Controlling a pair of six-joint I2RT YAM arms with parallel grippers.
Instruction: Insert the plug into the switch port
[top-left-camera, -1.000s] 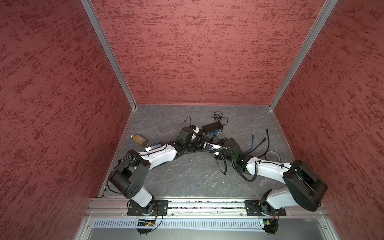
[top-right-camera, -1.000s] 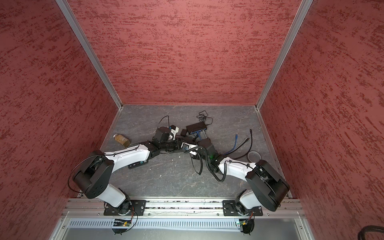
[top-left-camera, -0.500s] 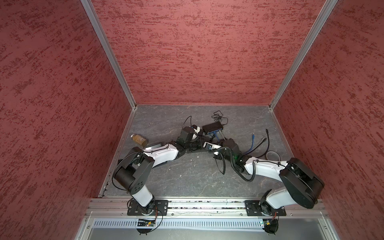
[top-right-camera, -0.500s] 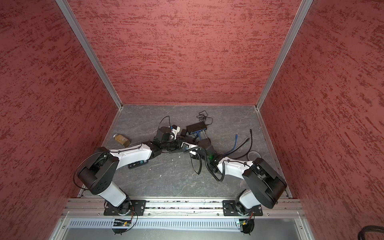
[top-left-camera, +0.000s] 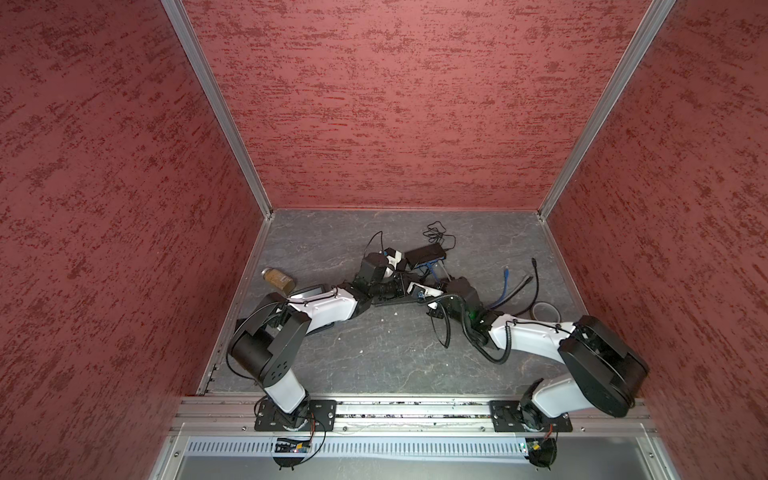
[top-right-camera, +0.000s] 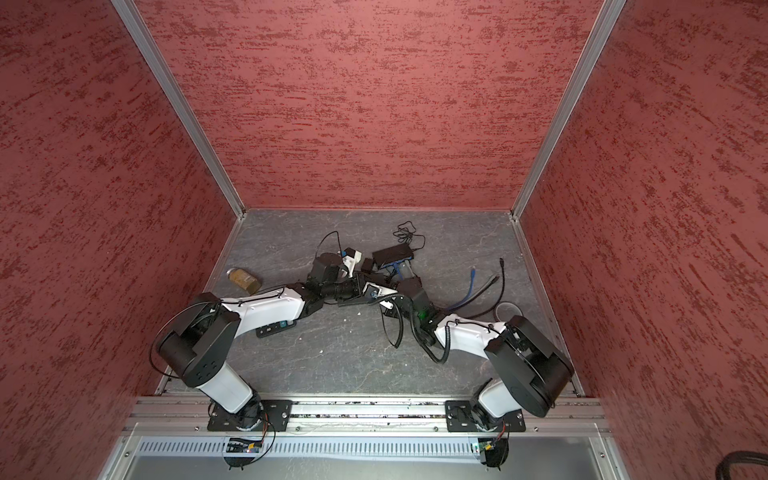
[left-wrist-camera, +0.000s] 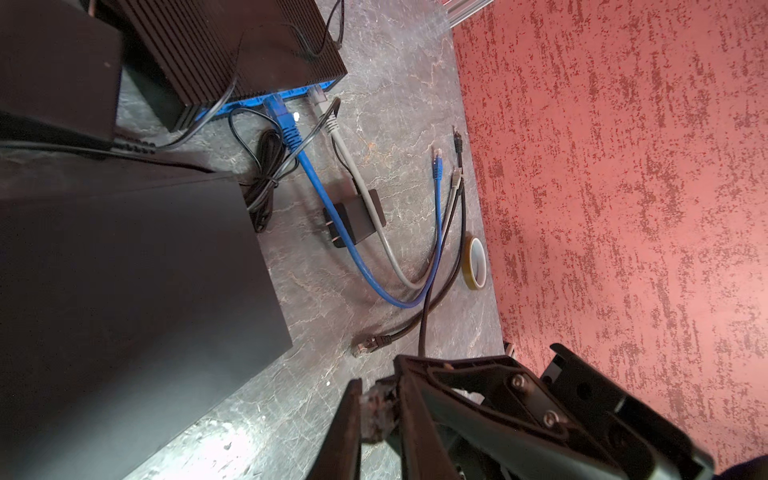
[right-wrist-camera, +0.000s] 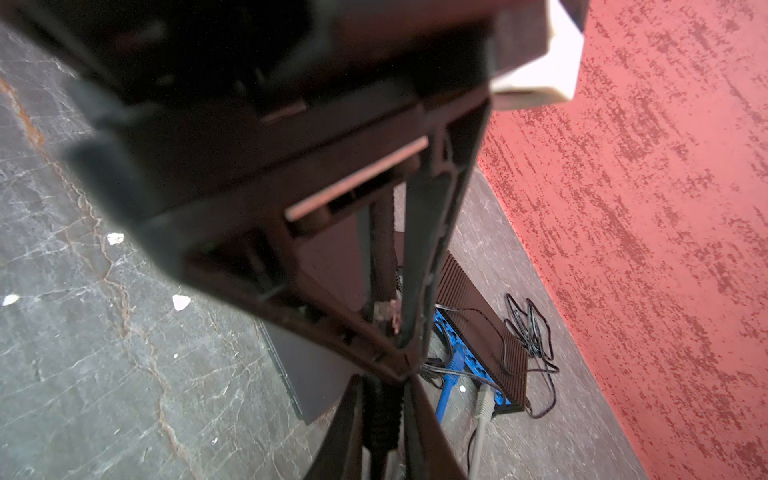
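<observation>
The plug (right-wrist-camera: 384, 313) is pinched by the left gripper (left-wrist-camera: 377, 399). Its black cable (right-wrist-camera: 380, 419) is held tight by the right gripper (right-wrist-camera: 382, 392), near the switch (right-wrist-camera: 478, 316).

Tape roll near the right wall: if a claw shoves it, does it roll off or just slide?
Likely slides rather than rolls: the tape roll lies flat on the floor, hole up. Probably light, since it looks like a thin hollow ring. It may snag on the loose cables lying right beside it.
</observation>
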